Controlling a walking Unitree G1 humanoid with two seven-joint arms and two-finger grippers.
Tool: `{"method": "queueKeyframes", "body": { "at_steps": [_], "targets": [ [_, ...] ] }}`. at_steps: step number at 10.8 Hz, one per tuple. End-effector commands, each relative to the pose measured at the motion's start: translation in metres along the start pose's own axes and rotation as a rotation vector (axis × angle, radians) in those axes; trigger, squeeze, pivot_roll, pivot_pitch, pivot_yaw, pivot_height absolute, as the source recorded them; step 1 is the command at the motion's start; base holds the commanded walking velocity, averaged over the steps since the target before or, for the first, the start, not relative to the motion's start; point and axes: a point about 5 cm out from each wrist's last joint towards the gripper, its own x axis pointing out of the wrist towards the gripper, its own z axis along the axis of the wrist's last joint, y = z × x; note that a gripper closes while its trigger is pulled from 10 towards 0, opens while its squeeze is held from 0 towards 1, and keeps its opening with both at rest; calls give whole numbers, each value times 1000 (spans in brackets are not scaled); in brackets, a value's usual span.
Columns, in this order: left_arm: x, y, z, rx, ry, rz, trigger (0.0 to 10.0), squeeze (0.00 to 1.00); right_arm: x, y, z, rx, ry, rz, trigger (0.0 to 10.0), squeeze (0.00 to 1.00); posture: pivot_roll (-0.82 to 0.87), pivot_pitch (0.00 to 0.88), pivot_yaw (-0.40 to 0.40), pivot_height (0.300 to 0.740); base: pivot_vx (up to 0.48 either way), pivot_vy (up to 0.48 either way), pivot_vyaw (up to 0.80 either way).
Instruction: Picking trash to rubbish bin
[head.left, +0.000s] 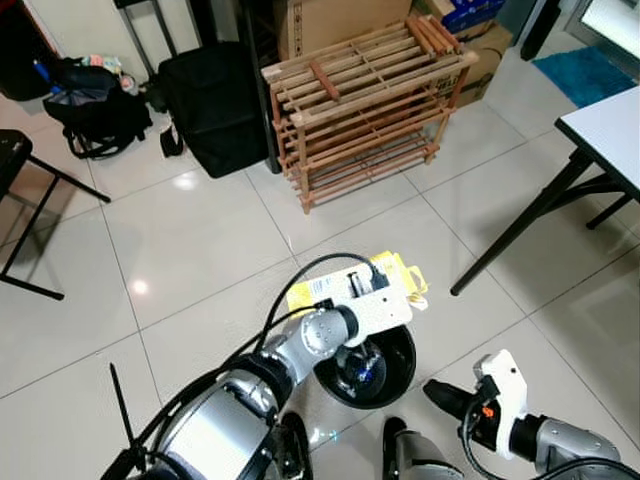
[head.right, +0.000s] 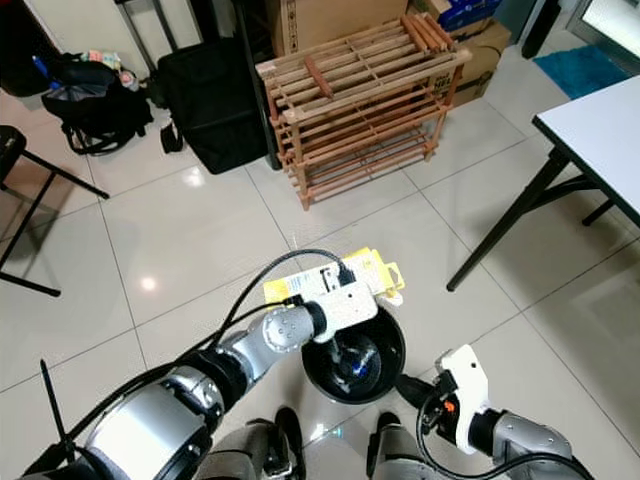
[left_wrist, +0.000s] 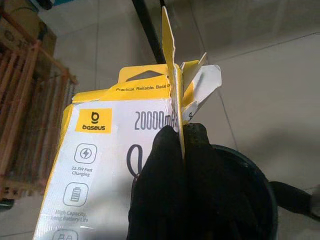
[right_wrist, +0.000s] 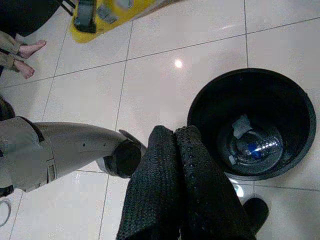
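Note:
A yellow and white power-bank box (left_wrist: 107, 150) hangs in the air with my left gripper (left_wrist: 178, 142) shut on its torn flap. From my head I see the box (head.left: 402, 273) just beyond the far rim of the round black rubbish bin (head.left: 405, 375) on the floor at my feet. Inside the bin (right_wrist: 200, 107) lies a clear plastic bottle (right_wrist: 257, 146) with some scraps. My right gripper (head.left: 437, 392) hovers low beside the bin's right side, shut with nothing in it; its fingers (right_wrist: 187, 150) press together.
A wooden slatted rack (head.left: 365, 100) stands ahead, with cardboard boxes behind it. A black bag (head.left: 215, 105) and a backpack (head.left: 95, 105) sit at the back left. A white table (head.left: 610, 125) on black legs stands to the right. A person's bare feet (right_wrist: 25, 55) are nearby.

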Motion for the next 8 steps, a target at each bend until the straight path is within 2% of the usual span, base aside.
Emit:
{"method": "queueKeyframes", "body": {
  "at_steps": [1, 3, 6, 7, 8],
  "targets": [
    [9, -36, 9, -78, -36, -71, 10000, 0, 0, 4, -2, 7, 10, 7, 10000, 0, -186, 284, 73, 740, 0, 0, 0],
    [6, -48, 1, -94, -11, -89, 10000, 0, -1, 5, -3, 10, 11, 7, 10000, 0, -191, 291, 71, 740, 0, 0, 0],
    [8, -44, 4, -64, -15, -78, 10000, 0, -2, 6, -3, 11, 13, 6, 10000, 0, -188, 291, 71, 740, 0, 0, 0],
    [8, -43, 5, -51, -16, -79, 10000, 1000, -2, 7, -3, 12, 13, 6, 10000, 0, -188, 292, 72, 740, 0, 0, 0],
    [8, -44, 5, -45, -17, -88, 10000, 1000, -2, 7, -4, 13, 15, 7, 10000, 0, -186, 295, 71, 740, 0, 0, 0]
  ]
}}
